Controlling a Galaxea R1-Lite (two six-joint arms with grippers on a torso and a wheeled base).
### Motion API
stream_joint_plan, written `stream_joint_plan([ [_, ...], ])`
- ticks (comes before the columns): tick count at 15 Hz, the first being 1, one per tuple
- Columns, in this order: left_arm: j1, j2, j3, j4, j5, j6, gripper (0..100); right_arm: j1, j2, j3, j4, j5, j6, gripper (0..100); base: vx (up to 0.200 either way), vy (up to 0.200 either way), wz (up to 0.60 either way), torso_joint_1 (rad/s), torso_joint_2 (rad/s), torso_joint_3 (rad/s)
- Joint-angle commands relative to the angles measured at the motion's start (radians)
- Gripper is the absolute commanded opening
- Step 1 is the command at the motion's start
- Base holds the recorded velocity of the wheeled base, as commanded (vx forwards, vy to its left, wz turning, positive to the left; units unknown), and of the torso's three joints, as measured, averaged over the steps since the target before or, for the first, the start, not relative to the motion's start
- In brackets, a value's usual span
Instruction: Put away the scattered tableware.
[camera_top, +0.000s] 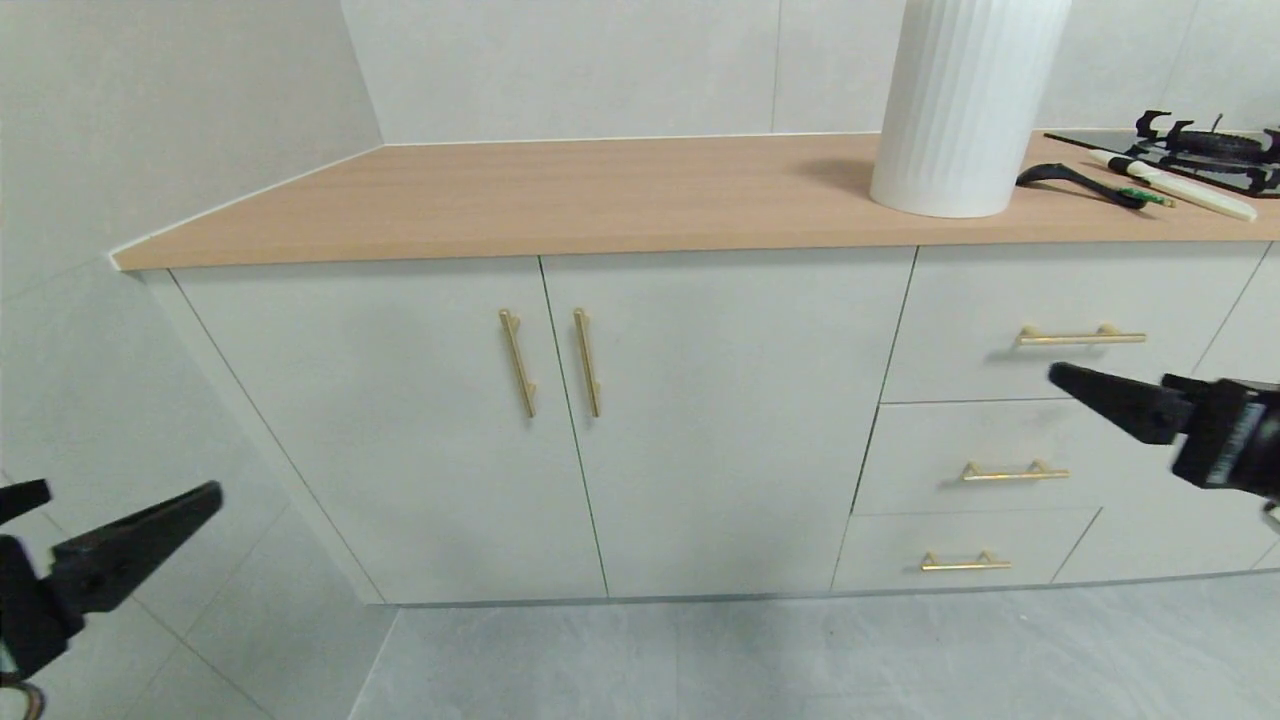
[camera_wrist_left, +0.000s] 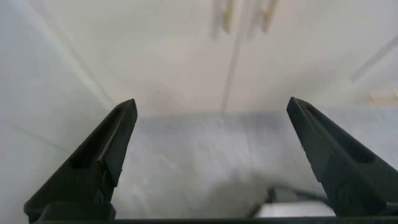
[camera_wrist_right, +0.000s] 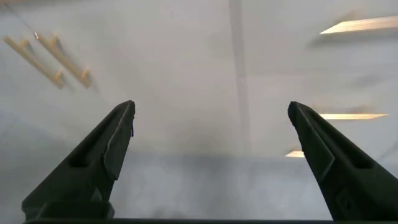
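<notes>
Countertop (camera_top: 560, 195) tan wood-grain — vase (camera_top: 965, 100) white, ribbed; cabinet fronts (camera_top: 720, 420) pale grey, 5 handles (camera_top: 517, 362) gold — utensil (camera_top: 1080, 182) black

tall vase (camera_top: 960, 100) just beside utensils (camera_top: 1085, 183), cabinet doors (camera_top: 400, 430) shut

Left gripper (camera_wrist_left: 211, 104) out front, fingers (camera_wrist_left: 106, 149) spread wide apart, tips pointing forward; right gripper (camera_wrist_right: 211, 106) likewise, its fingers (camera_wrist_right: 102, 149) splayed just as wide, open gap between the tips
</notes>
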Motion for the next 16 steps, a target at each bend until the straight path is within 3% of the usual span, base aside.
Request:
stream_joint_plan([
  [1,0.096,-0.297,0.054,0.002,0.000,0.109,100,-0.098,-0.450,0.179,0.023,-0.024,-0.129,100,0.000,0.000,0.00,0.000,0.00,0.000],
  [2,0.121,-0.378,0.065,0.005,0.000,0.157,100,-0.130,-0.551,0.204,0.051,-0.026,-0.165,100,0.000,0.000,0.00,0.000,0.00,0.000],
  [3,0.147,-0.456,0.072,0.007,0.000,0.183,100,-0.173,-0.657,0.207,0.108,-0.027,-0.214,100,0.000,0.000,0.00,0.000,0.00,0.000],
  [7,0.207,-0.686,0.072,0.080,-0.003,0.213,100,-0.298,-1.004,0.204,0.385,-0.032,-0.317,100,0.000,0.000,0.00,0.000,0.00,0.000],
  [10,0.262,-0.743,0.094,0.114,0.000,0.207,100,-0.341,-1.002,0.205,0.390,-0.133,-0.308,100,0.000,0.000,0.00,0.000,0.00,0.000],
  [11,0.302,-0.743,0.120,0.087,0.012,0.178,100,-0.406,-1.044,0.230,0.394,-0.139,-0.311,100,0.000,0.000,0.00,0.000,0.00,0.000],
  [13,0.355,-0.751,0.144,0.071,0.028,0.134,100,-0.433,-1.102,0.274,0.410,-0.096,-0.311,100,0.000,0.000,0.00,0.000,0.00,0.000],
  [14,0.398,-0.794,0.166,0.079,0.002,0.135,100,-0.433,-1.102,0.303,0.405,-0.095,-0.299,100,0.000,0.000,0.00,0.000,0.00,0.000],
  [15,0.418,-0.840,0.209,0.077,-0.066,0.157,100,-0.433,-1.102,0.348,0.401,-0.080,-0.279,100,0.000,0.000,0.00,0.000,0.00,0.000],
  [16,0.420,-0.840,0.246,0.073,-0.087,0.158,100,-0.433,-1.102,0.397,0.399,-0.044,-0.277,100,0.000,0.000,0.00,0.000,0.00,0.000],
])
